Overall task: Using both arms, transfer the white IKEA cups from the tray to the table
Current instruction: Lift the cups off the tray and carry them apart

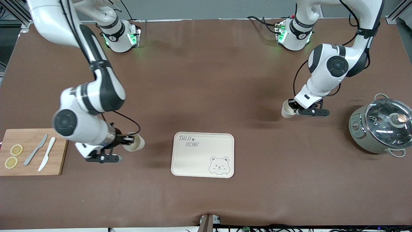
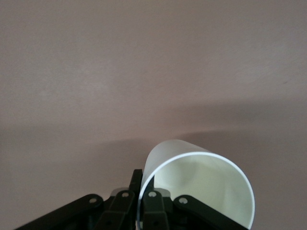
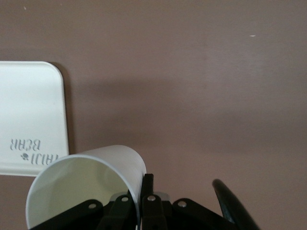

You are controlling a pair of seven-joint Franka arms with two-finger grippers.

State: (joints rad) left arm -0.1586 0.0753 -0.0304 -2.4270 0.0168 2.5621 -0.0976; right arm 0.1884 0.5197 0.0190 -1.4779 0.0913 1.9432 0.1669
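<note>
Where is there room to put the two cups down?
The tray is bare. So is the brown table between both arms' bases and the tray. It's crowded on the cutting board, with knives and lemon slices, and by the pot.

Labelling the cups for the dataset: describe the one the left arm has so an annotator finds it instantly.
Start at the lidded grey pot at the left arm's end of the table. The left pincer hangs over bare brown mat beside it, shut on the rim of a white cup. The twin cup is in the right pincer, beside the wooden cutting board.
</note>
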